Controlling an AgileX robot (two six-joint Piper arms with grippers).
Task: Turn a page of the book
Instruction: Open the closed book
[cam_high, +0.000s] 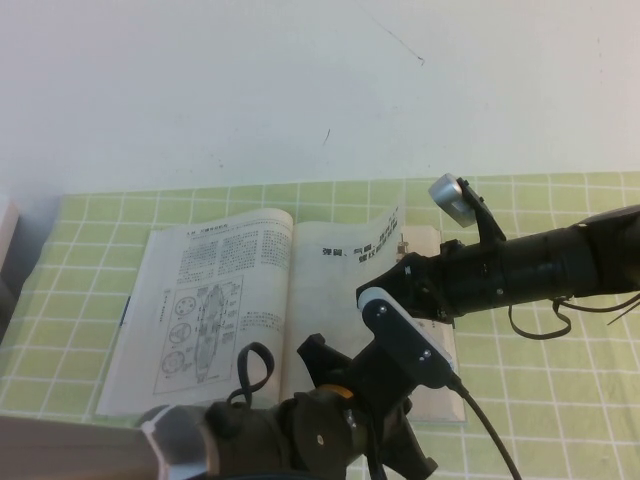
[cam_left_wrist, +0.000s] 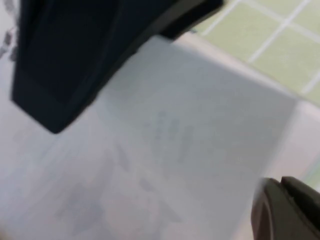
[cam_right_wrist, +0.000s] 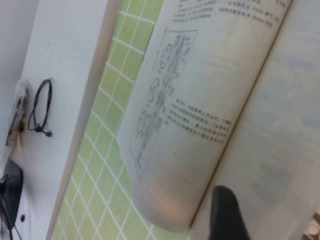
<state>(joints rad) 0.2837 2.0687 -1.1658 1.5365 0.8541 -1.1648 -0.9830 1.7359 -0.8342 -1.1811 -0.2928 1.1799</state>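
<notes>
Nearest the high camera, the left arm rises from the bottom edge, its black left gripper (cam_high: 345, 375) hanging over the lower right-hand pages of the book. In the left wrist view two dark fingers (cam_left_wrist: 60, 65) stand well apart above a white page, so this gripper is spread open and holds nothing.

One right arm reaches in from the right, roughly level with the desk, forearm pointing left. Its right gripper (cam_high: 385, 285) sits over the right half of the book, against the raised leaf. Whether its jaws are parted or closed cannot be told; only one dark finger tip (cam_right_wrist: 227, 212) shows in the right wrist view, next to the gutter.

Count: two arms, one book, one lifted leaf.

One white-paged paperback book (cam_high: 215, 310) lies open on the green-and-white checked desk (cam_high: 560, 400). Its left-hand leaf carries a line-drawn diagram (cam_high: 195, 325) and lies flat. One thin white paper page with a bold black heading (cam_high: 365, 250) stands curled up off the right half, just beside the gutter, its upper corner bending upward.
</notes>
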